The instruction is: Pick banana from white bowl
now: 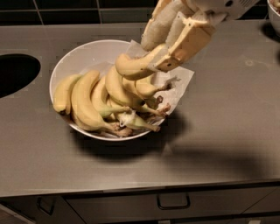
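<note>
The grey table [227, 131] fills most of the view. Behind it runs a dark tiled wall [65, 8]. On the left side of the table is a big dark round hole [15, 74], near the bowl but not touching it.

The white bowl [76, 52] sits in the middle of the table. The gripper [153, 56] comes in from the top right and hangs over the right side of the bowl. Its jaws are closed around one banana [131, 66]. This banana is up in the air, just above the fruit in the bowl.

The other bananas [87, 100] lie packed side by side in the bowl, right under the held one, with their stems pointing to the right. A white paper [179, 85] lies under them and sticks out over the right rim, below the gripper.

A second bowl [274, 13] peeks in at the top right corner, well apart. Under the table edge is a dark drawer handle [173, 202].
</note>
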Action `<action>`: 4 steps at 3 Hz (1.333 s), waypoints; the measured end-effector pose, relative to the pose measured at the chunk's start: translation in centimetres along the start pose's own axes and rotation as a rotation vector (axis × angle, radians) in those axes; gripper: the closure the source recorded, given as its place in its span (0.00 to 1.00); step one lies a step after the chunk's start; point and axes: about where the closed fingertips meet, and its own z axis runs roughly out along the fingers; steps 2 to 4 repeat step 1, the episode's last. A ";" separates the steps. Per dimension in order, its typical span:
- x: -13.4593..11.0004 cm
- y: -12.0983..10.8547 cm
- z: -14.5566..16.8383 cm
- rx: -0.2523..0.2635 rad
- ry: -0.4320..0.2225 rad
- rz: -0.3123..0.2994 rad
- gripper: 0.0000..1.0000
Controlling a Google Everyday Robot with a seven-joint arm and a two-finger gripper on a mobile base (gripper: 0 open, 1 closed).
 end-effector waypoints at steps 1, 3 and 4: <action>0.0 0.0 0.0 0.000 0.000 0.000 1.00; 0.0 0.0 0.0 0.000 0.000 0.000 1.00; 0.0 0.0 0.0 0.000 0.000 0.000 1.00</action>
